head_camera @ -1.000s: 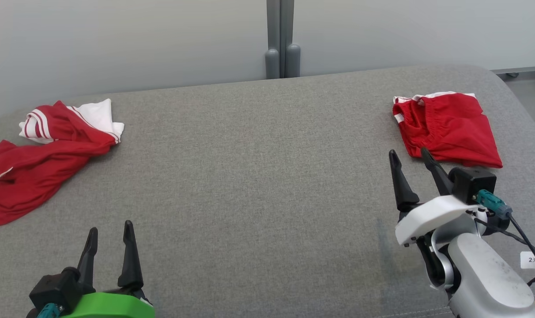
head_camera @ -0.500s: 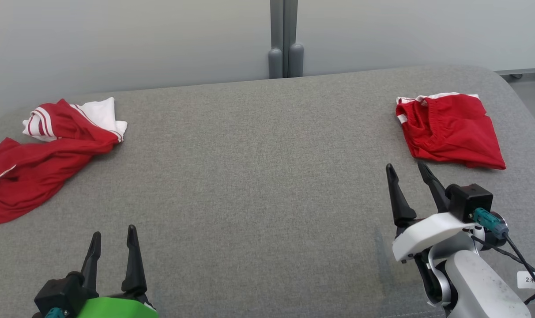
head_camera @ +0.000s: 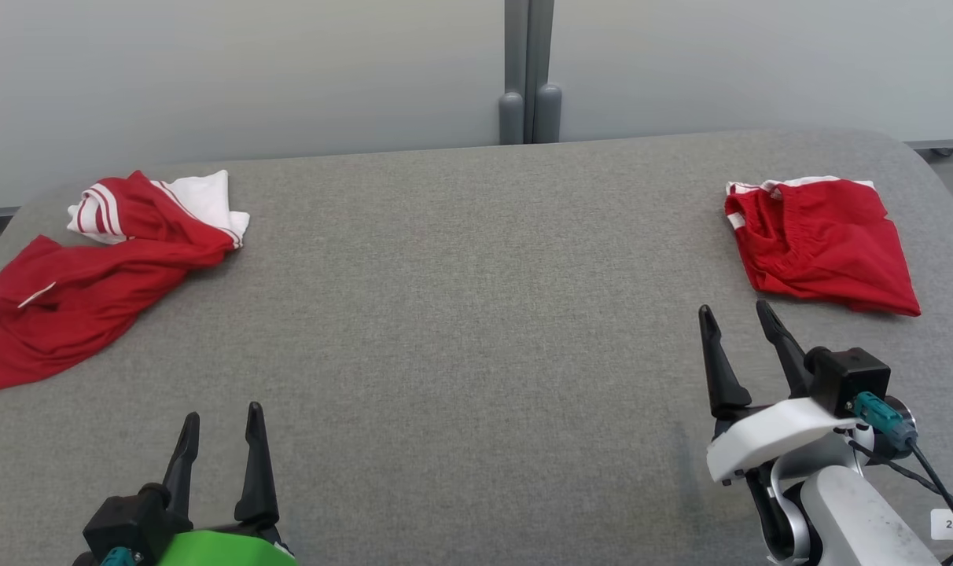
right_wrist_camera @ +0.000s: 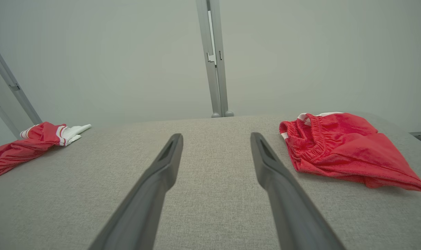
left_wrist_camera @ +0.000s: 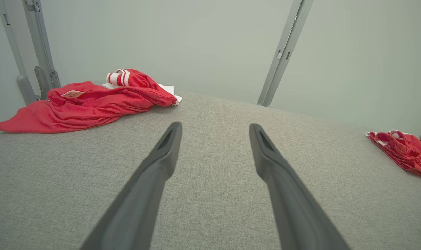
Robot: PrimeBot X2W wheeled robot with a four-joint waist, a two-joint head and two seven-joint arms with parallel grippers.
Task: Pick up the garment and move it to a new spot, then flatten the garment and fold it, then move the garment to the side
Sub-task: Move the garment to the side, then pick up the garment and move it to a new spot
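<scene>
Left claw [head_camera: 222, 412] and right claw [head_camera: 735, 308] both gape empty above the counter [head_camera: 461, 314]; crumpled garment [head_camera: 91, 291] lies far left, folded shorts [head_camera: 826, 244] near the right claw

The head camera has swung a little: the grey post [head_camera: 529, 71], the crumpled red garment [head_camera: 75, 291] and the folded red shorts [head_camera: 822, 240] all sit further right in the frame, the post and shorts slightly lower, the crumpled garment slightly higher. The right pincer [head_camera: 734, 308] has drawn back toward the lower right. Its fingertip [head_camera: 766, 314], which overlapped the shorts' near edge, now stands clear, with bare worktop [head_camera: 476, 314] between.
</scene>
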